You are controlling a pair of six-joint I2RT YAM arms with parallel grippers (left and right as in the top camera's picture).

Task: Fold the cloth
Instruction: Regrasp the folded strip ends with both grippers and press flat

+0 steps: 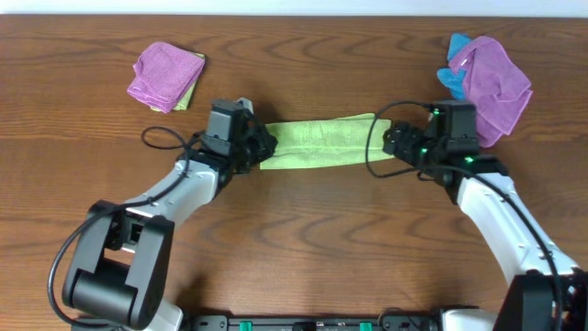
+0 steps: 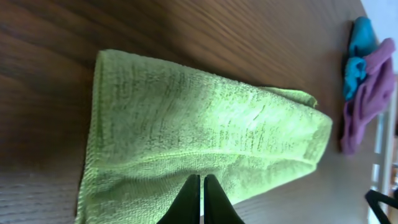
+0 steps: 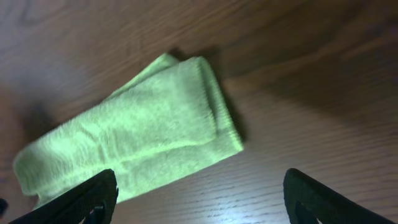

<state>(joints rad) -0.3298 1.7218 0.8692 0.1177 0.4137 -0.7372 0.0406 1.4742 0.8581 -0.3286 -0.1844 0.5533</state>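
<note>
Nearest the robot's base, the bare wooden table lay between the two arms, which reached out and inward towards its middle. There the cloth lay flat as a long, narrow folded band running left to right, with a gripper at each end. The left gripper sat over the band's left end and hid it from overhead; in the left wrist view its fingers were drawn together with only a thin slit between them, their tips over the near edge of the cloth, and I could not tell whether any fabric was nipped. The right gripper was at the right end, a black cable looping just beside it across the cloth's corner; in its own view the fingers stood wide apart, holding nothing, above the table just beside the folded end of the cloth. Farther back, well apart from the band, a purple cloth lay crumpled at the far left on a yellow-green piece showing at its edge. At the far right, just beyond the right wrist, a second purple cloth was heaped against a blue cloth.
</note>
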